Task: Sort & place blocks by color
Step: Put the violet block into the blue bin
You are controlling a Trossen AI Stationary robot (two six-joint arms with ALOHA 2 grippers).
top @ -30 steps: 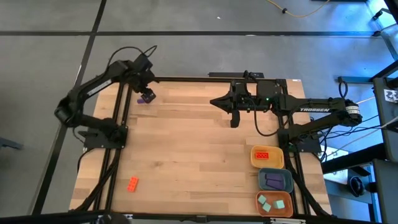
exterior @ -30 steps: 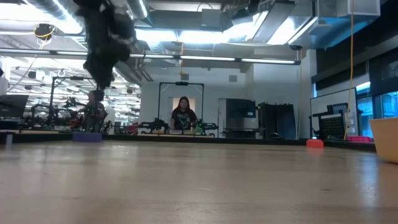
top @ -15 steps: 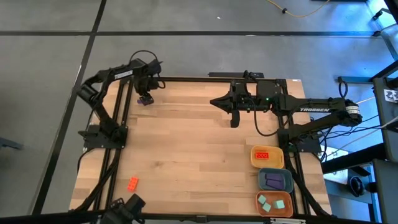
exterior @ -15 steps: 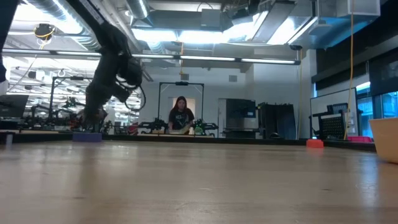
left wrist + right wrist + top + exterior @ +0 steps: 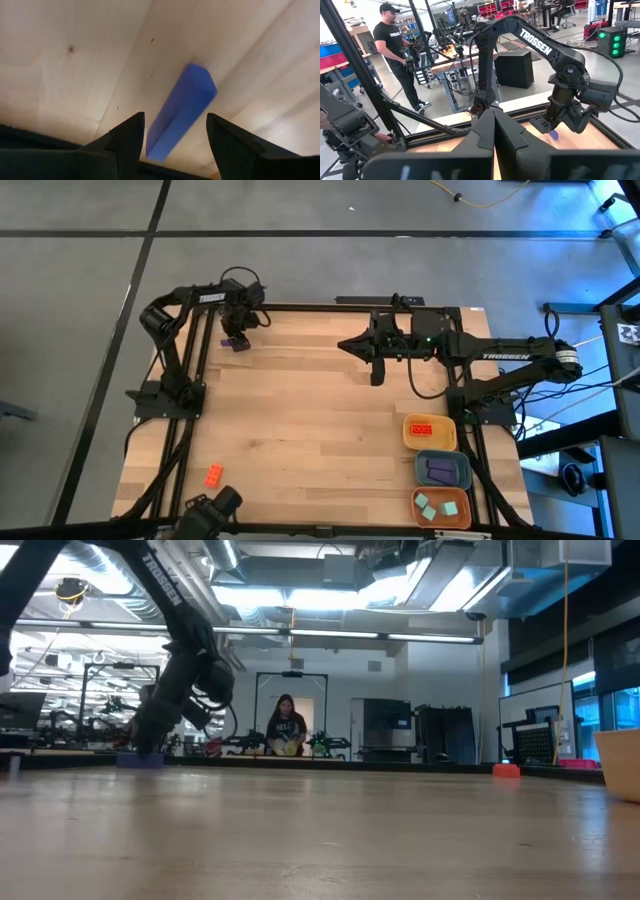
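A purple bar block [image 5: 181, 113] lies flat on the wood at the table's far left corner [image 5: 231, 343]. My left gripper [image 5: 172, 145] is open and low over it, one finger on each side of the bar's near end with gaps showing; the low view shows it just above the block [image 5: 140, 760]. An orange-red block [image 5: 214, 475] lies near the table's near left edge. My right gripper [image 5: 378, 375] is shut and waits over the far middle of the table, touching nothing.
Three trays stand in a row at the near right: one with a red block [image 5: 430, 431], a blue-grey one with purple blocks [image 5: 443, 470], an orange one with teal blocks [image 5: 441, 506]. People stand in the room beyond [image 5: 395, 45]. Bare wood fills the table's middle.
My left arm has folded in toward the far left corner, and its gripper has come down from well above the table to just over the purple bar. The bar has stayed where it was.
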